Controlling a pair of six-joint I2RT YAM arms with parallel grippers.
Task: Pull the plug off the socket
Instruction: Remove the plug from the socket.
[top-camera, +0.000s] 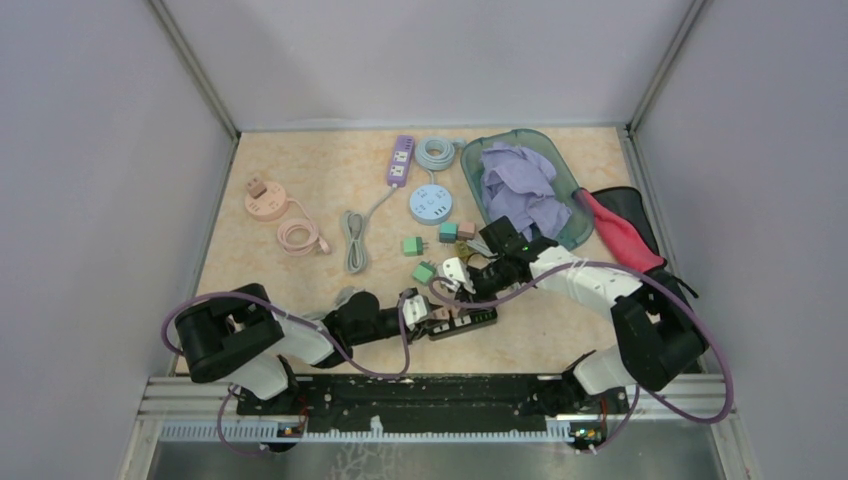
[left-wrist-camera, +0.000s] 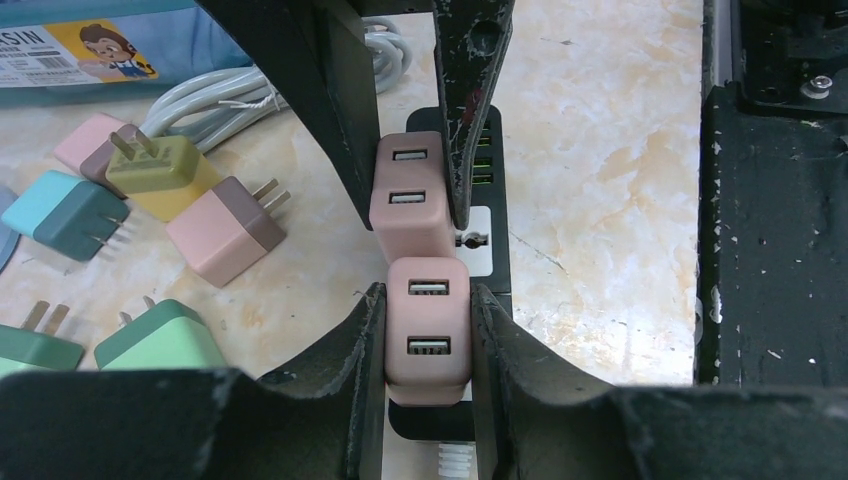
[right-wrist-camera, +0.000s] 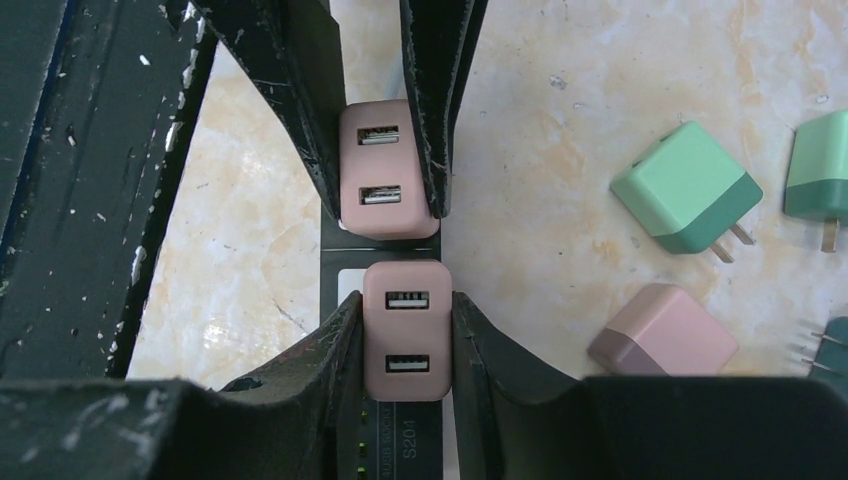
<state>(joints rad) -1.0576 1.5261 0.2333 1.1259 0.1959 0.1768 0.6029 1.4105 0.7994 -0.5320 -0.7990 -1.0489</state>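
This is a lab test cell: grey panel walls (top-camera: 95, 170), aluminium frame posts (top-camera: 196, 66), a mounting rail (top-camera: 440, 398) at the table (top-camera: 290, 165) edge.

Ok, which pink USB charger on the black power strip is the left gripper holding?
The pink charger farther from the strip's green lights; the right gripper holds the other.

**Clearance findings.** The left plug (left-wrist-camera: 428, 345) and right plug (right-wrist-camera: 385, 165) stand end to end on the power strip (right-wrist-camera: 400, 445). The slit between them is narrower than a finger.

Both flanks of each plug are occupied. The left pincer (left-wrist-camera: 428, 300) clamps one and the right pincer (right-wrist-camera: 405, 305) clamps the other.

- **Far side of the strip:** loose plugs (left-wrist-camera: 225, 232) lie scattered close by.
- **Near side:** a bare lane of counter (left-wrist-camera: 600, 180) runs between the strip and the black rail (left-wrist-camera: 770, 250).
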